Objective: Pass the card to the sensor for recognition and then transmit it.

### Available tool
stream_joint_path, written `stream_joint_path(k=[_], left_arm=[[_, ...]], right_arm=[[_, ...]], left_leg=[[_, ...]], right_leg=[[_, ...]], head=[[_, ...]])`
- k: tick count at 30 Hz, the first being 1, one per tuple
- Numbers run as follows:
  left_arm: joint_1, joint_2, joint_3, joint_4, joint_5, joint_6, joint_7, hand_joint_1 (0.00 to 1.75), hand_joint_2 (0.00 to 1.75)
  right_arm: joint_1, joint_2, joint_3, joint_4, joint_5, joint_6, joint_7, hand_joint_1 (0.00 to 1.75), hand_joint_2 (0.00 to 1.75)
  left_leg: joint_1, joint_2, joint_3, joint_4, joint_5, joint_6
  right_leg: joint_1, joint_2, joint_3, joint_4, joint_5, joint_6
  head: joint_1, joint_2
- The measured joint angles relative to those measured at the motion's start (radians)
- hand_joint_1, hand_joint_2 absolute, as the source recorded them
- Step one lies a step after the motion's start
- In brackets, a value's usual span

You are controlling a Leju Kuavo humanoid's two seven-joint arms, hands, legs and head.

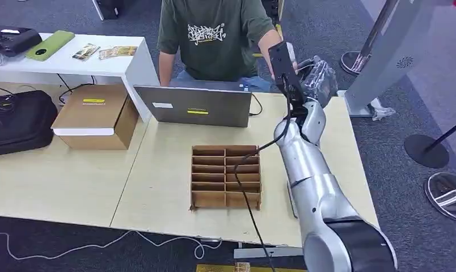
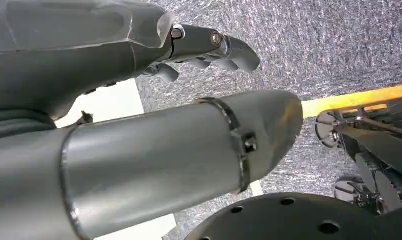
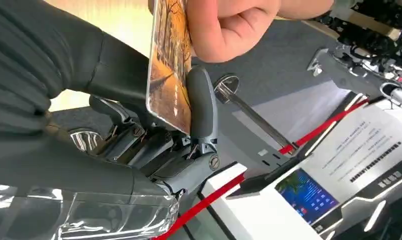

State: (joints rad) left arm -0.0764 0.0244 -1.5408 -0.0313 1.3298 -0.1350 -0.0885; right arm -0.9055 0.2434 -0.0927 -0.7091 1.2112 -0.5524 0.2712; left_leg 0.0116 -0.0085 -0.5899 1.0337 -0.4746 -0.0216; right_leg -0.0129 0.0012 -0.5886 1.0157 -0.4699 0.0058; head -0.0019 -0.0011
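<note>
The person's hand (image 3: 229,27) still holds the card (image 3: 169,65) between the right hand's (image 3: 189,135) closed fingers; judging by that, carrying it to the sensor comes next.

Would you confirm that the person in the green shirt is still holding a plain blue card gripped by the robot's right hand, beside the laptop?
Not quite: the card is not plain blue. The right wrist view shows it printed with an orange and yellow picture. The rest stands: the person's hand holds its top edge while it sits between the fingers of the right hand, and the head view shows the laptop nearby.
</note>
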Motion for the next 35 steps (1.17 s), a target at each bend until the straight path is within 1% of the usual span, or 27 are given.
stream_joint_path(k=[6,14,15,16,17,20,23,29,32,35], left_arm=[[-0.003,0.001,0.0,0.0,-0.001,0.0,0.005,0.0,0.0],[-0.009,0.003,0.0,-0.001,-0.014,-0.001,0.016,0.0,0.0],[-0.01,0.003,0.0,-0.001,-0.016,-0.001,0.016,0.0,0.0],[-0.011,0.004,0.0,-0.001,-0.017,-0.001,0.017,0.0,0.0],[-0.013,0.004,0.0,-0.001,-0.017,-0.002,0.018,0.0,0.0],[-0.014,0.005,0.0,-0.001,-0.017,-0.003,0.019,0.0,0.0],[-0.015,0.009,0.0,-0.002,-0.015,-0.008,0.019,0.0,0.0],[-0.019,0.013,0.0,-0.002,-0.002,-0.008,0.026,0.0,0.0],[-0.019,0.014,0.0,-0.002,0.008,-0.008,0.026,0.0,0.0],[-0.019,0.014,0.0,-0.002,0.018,-0.008,0.025,0.0,0.0]], right_arm=[[-0.046,0.0,-0.007,0.061,0.021,-0.007,0.0,1.75,1.75],[-0.068,0.0,-0.016,0.098,0.023,-0.009,-0.005,1.75,1.75],[-0.07,-0.001,-0.017,0.101,0.023,-0.009,-0.01,0.19,1.75],[-0.071,-0.001,-0.018,0.104,0.023,-0.008,-0.012,0.19,1.75],[-0.072,-0.001,-0.02,0.108,0.022,-0.006,-0.015,0.0,1.75],[-0.073,-0.001,-0.023,0.117,0.019,0.007,-0.048,0.0,1.75],[-0.073,-0.001,-0.025,0.124,0.014,0.036,-0.075,0.0,1.75],[-0.073,0.001,-0.026,0.124,-0.008,0.035,-0.135,0.0,1.75],[-0.057,0.006,-0.026,0.09,-0.035,0.031,-0.18,0.0,1.75],[-0.011,0.014,-0.025,0.019,-0.076,0.031,-0.228,0.0,1.75]], left_leg=[[0.0,0.0,0.0,0.0,0.0,0.0],[0.0,0.0,0.0,0.0,0.0,0.0],[0.0,0.0,0.0,0.0,0.0,0.0],[0.0,0.0,0.0,0.0,0.0,0.0],[0.0,0.0,0.0,0.0,0.0,0.0],[0.0,0.0,0.0,0.0,0.0,0.0],[0.0,0.0,0.0,0.0,0.0,0.0],[0.0,0.0,0.0,0.0,0.0,0.0],[0.0,0.0,0.0,0.0,0.0,0.0],[0.0,-0.001,0.0,0.0,0.0,0.0]], right_leg=[[0.0,0.0,0.0,0.0,0.0,0.0],[0.0,0.0,0.0,0.0,0.0,0.0],[0.0,0.0,0.0,0.0,0.0,0.0],[0.0,0.0,0.0,0.0,0.0,0.0],[0.0,0.0,0.0,0.0,0.0,0.0],[0.0,0.0,0.0,0.0,0.0,0.0],[0.0,0.0,0.0,0.0,0.0,0.0],[0.0,0.0,0.0,0.0,0.0,0.0],[0.0,0.0,0.0,0.0,0.0,0.0],[0.0,-0.001,0.0,0.0,0.0,0.0]], head=[[0.0,0.0],[0.0,0.0],[0.0,0.0],[0.0,0.0],[0.0,0.0],[0.0,0.0],[0.0,0.0],[0.0,0.0],[0.0,0.0],[0.0,0.0]])
